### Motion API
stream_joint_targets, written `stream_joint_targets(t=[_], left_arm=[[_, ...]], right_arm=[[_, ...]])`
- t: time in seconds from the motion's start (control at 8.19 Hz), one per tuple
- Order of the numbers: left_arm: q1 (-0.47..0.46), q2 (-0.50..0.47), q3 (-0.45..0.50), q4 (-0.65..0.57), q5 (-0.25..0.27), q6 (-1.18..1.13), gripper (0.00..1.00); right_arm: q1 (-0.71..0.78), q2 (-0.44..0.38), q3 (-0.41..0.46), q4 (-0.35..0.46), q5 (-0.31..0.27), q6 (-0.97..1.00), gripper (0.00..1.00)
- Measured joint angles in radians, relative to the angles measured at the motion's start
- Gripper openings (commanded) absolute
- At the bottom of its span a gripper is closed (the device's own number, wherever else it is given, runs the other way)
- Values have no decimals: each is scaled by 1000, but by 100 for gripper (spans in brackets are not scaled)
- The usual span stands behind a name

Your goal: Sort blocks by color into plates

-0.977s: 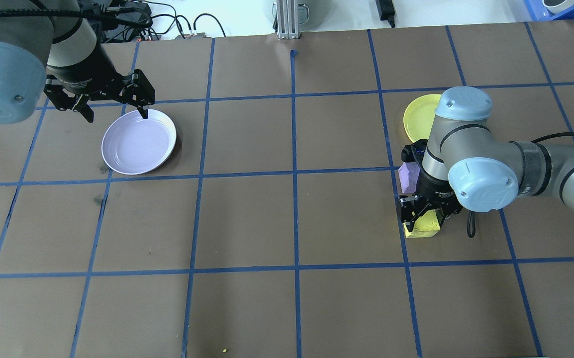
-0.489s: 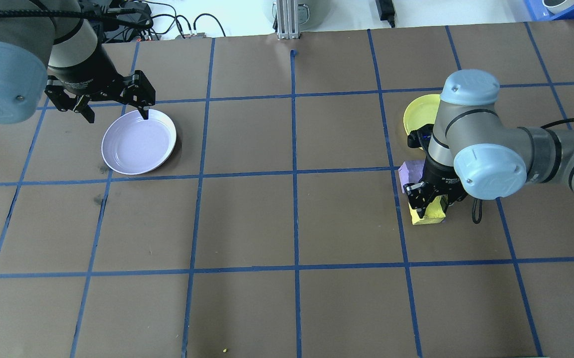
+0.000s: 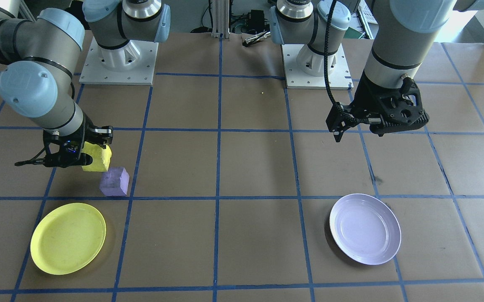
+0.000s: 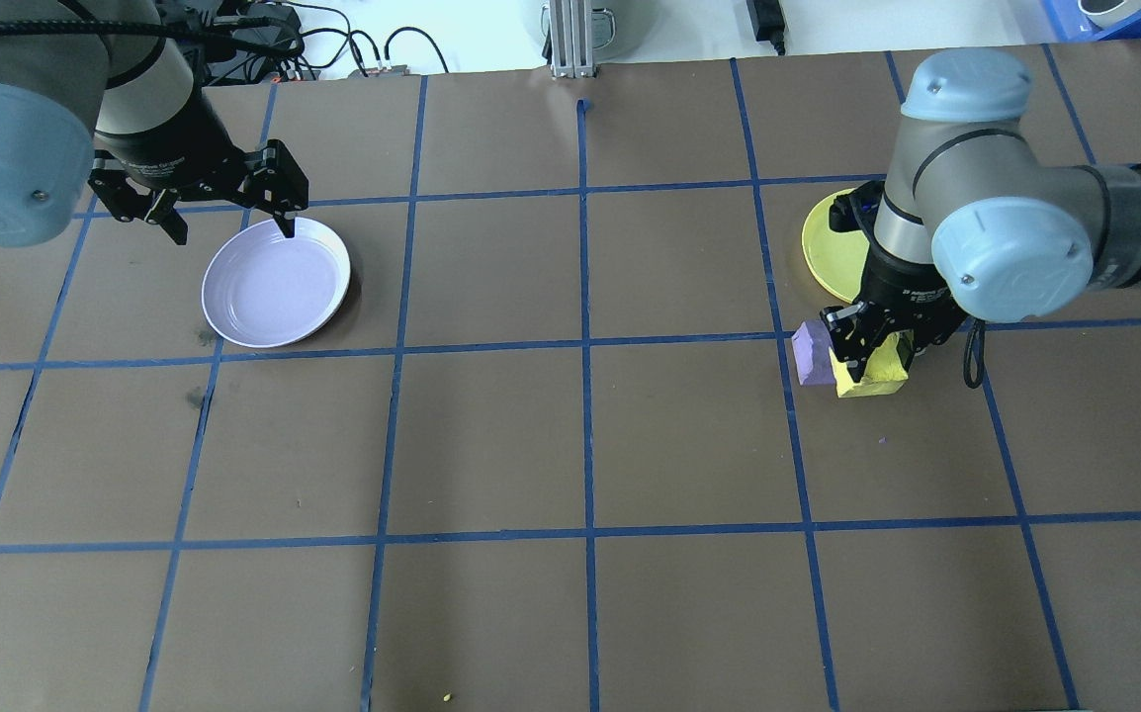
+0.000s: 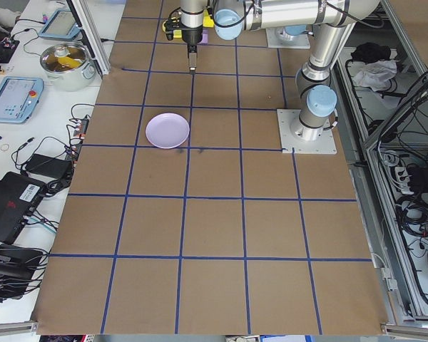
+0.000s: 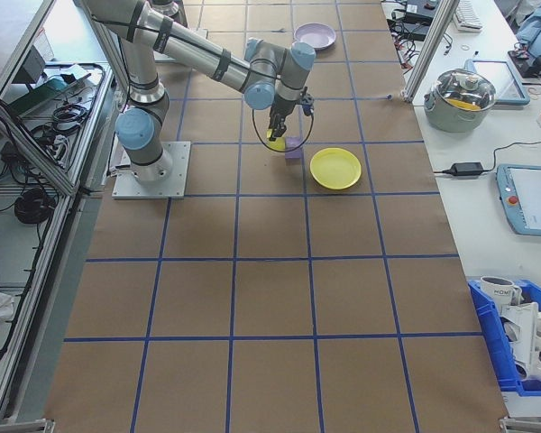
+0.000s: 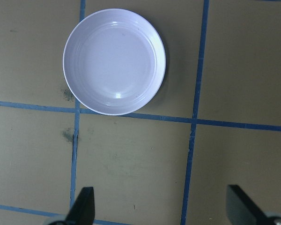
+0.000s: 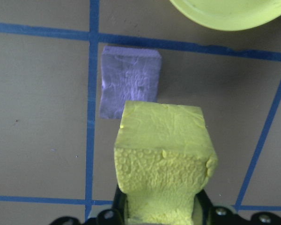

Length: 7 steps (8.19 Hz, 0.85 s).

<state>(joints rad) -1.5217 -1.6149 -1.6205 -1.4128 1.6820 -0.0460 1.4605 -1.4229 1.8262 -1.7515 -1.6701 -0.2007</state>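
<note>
Yellow block (image 8: 163,154) sits pinched in the right gripper (image 4: 867,348), lifted above the table beside the purple block (image 3: 115,181), short of the yellow plate (image 3: 68,238). It looks like light, squashy foam with a rough skin, so a gentle squeeze across opposite flat faces should suffice. The left gripper (image 4: 230,206) hangs spread and empty by the lavender plate (image 4: 276,283).

Both arms are grey metal tubes with pale blue caps over the joints, each cap set with a small screw. The left arm (image 3: 397,37) carries a black cable along it — the right arm (image 3: 36,92) has a thin black loop. Black two-finger grippers; white bolted base plates (image 3: 118,63).
</note>
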Motion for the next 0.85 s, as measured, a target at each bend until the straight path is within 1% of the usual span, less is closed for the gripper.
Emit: stream_joint_targets(t=[0.12, 0.24, 0.37, 0.49, 0.61, 0.85], left_arm=[[0, 0, 0, 1, -1, 0, 100], [0, 0, 1, 2, -1, 0, 100], [0, 0, 1, 3, -2, 0, 100], [0, 0, 1, 3, -2, 0, 100], [0, 0, 1, 3, -2, 0, 100], [0, -1, 1, 4, -2, 0, 100]], right_arm=[[-30, 17, -40, 3, 6, -11, 47], [-53, 63, -89, -13, 7, -34, 47], [-64, 129, -143, -32, 6, -45, 47], [-68, 195, -202, -46, 5, -55, 67], [-70, 249, -249, -70, 3, -67, 100], [-70, 324, -295, -132, -2, -123, 100]])
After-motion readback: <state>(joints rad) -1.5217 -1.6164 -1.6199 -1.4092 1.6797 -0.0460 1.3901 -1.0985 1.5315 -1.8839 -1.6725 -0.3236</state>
